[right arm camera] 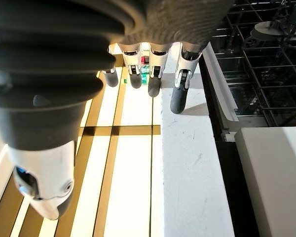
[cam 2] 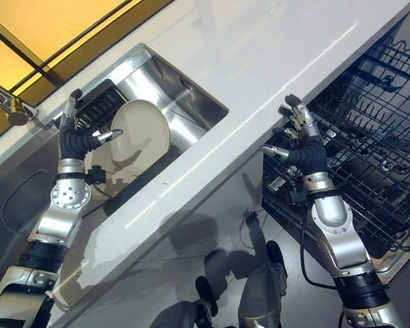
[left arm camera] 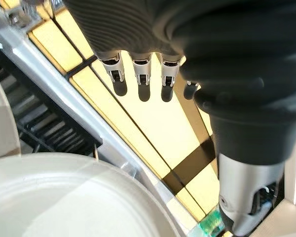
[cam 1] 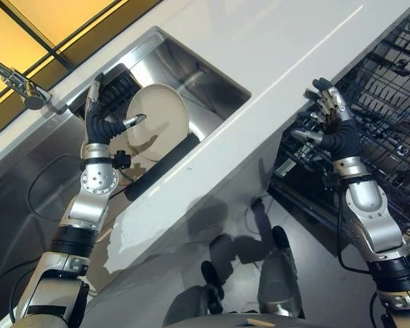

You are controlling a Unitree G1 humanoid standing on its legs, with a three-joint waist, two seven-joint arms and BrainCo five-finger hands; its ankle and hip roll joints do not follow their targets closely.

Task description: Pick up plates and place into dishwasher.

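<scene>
White countertop [cam 1: 273,61] with steel sink [cam 1: 191,78]. Cream plate [cam 1: 157,119] propped upright inside. Left hand [cam 1: 99,123] just beside it, fingers straight, holding nothing. Right hand [cam 1: 335,126] splayed empty by dishwasher rack [cam 1: 389,96]. Likely risk: rim slipping, plate toppling.

The plate [cam 1: 157,116] is cream-white, in a brushed steel sink [cam 1: 212,89] beside a black ribbed rack [cam 1: 119,85]. The counter [cam 1: 273,61] is glossy white. The dishwasher rack [cam 1: 389,89] is dark wire. The floor [right arm camera: 133,163] is plain grey.
</scene>
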